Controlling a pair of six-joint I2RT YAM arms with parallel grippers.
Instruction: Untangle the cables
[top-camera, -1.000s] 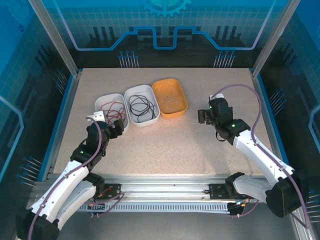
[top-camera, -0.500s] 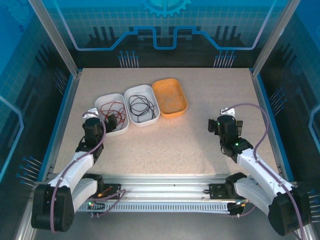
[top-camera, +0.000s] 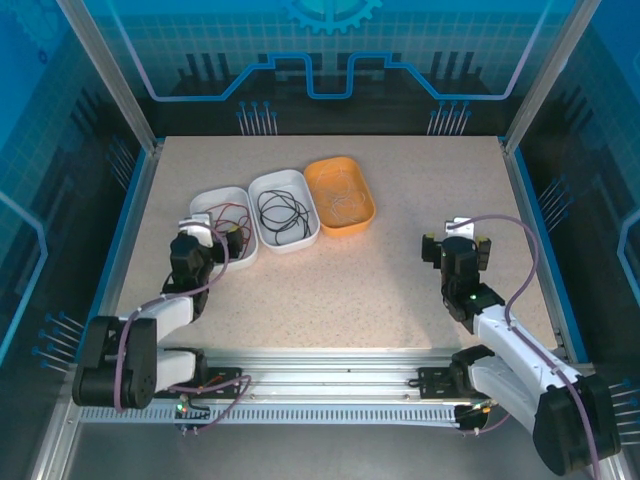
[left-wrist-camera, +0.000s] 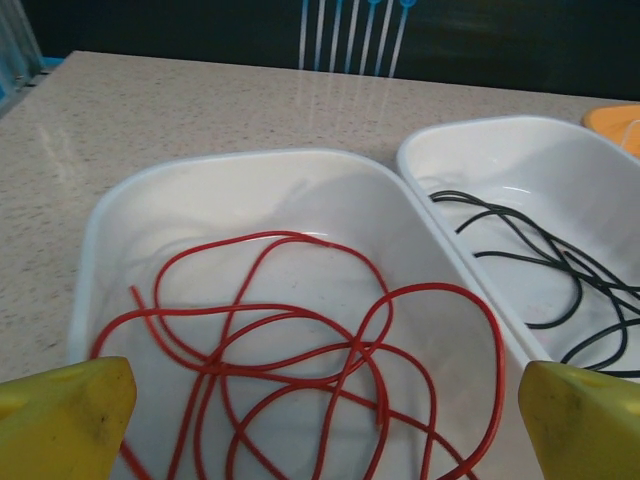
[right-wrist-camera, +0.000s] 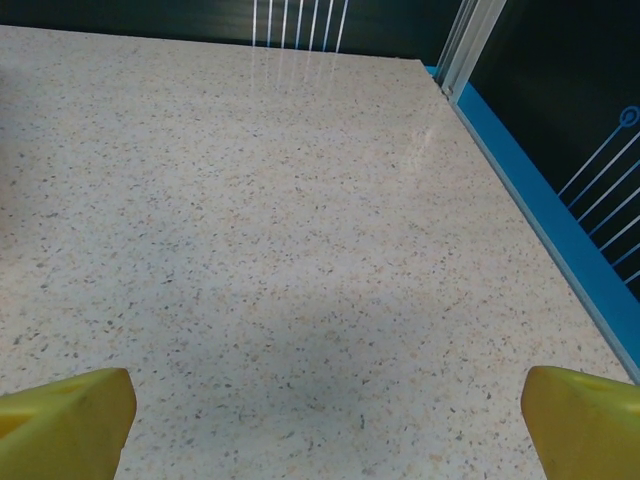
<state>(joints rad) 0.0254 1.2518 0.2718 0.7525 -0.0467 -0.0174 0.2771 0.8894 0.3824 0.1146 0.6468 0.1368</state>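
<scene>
The red cable (left-wrist-camera: 300, 350) lies in loose crossing loops in the left white tray (left-wrist-camera: 110, 200). My left gripper (left-wrist-camera: 325, 425) hangs open just above that tray's near end, its yellow fingertips (left-wrist-camera: 60, 415) wide apart with nothing between them. The black cable (left-wrist-camera: 545, 270) is coiled in the middle white tray (left-wrist-camera: 470, 140). From above, the red cable (top-camera: 228, 214), the black cable (top-camera: 283, 212) and a whitish cable (top-camera: 343, 202) each sit in their own tray. My right gripper (top-camera: 457, 245) is open over bare table at the right, far from the trays; its fingertips (right-wrist-camera: 60, 415) hold nothing.
The three trays stand side by side at the back left, the orange tray (top-camera: 340, 165) being the rightmost. The speckled table (top-camera: 400, 180) ends in a blue side rail (right-wrist-camera: 560, 220) close to the right gripper. The metal base rail (top-camera: 330, 385) runs along the near edge.
Both arms have moved a little. The right gripper moved right and nearer, away from the orange tray. The left gripper stayed at the red-cable tray. Both remained open.
</scene>
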